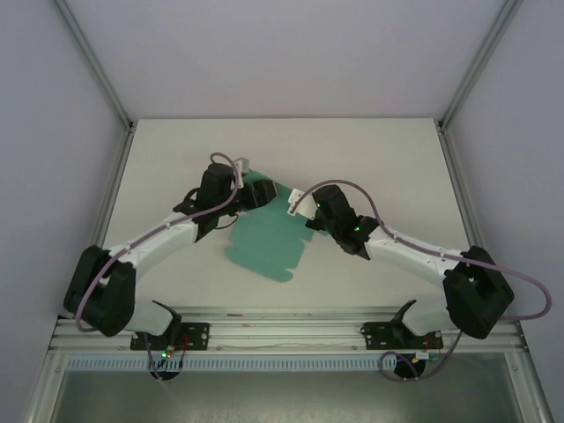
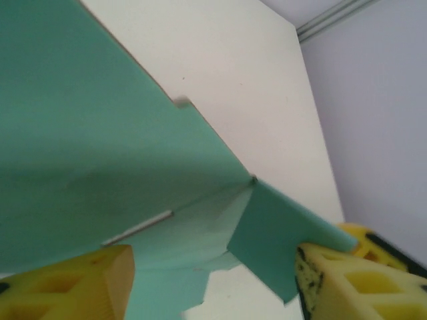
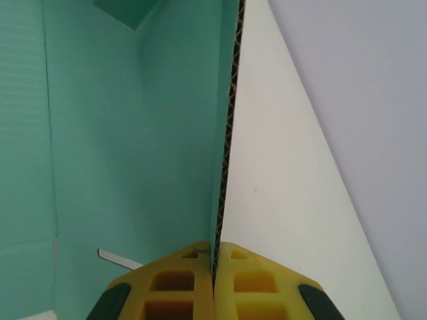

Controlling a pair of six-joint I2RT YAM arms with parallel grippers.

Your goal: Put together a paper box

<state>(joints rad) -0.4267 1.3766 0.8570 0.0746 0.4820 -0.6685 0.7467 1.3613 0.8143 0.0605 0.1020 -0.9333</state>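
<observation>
The right end effector (image 3: pixel 215 257) is clamped on the paper box's (image 1: pixel 264 242) raised wall (image 3: pixel 133 147), propping it upright off the tabletop (image 1: pixel 370 150). The left end effector (image 2: pixel 213 280), fingers apart, straddles a side flap (image 2: pixel 280 237), probably to fold it.

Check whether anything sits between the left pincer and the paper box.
Nothing visible does. The open left pincer straddles a flap of the paper box; the right pincer is shut on the box's edge.

Soft, even light; fairly sharp wrist close-ups.
</observation>
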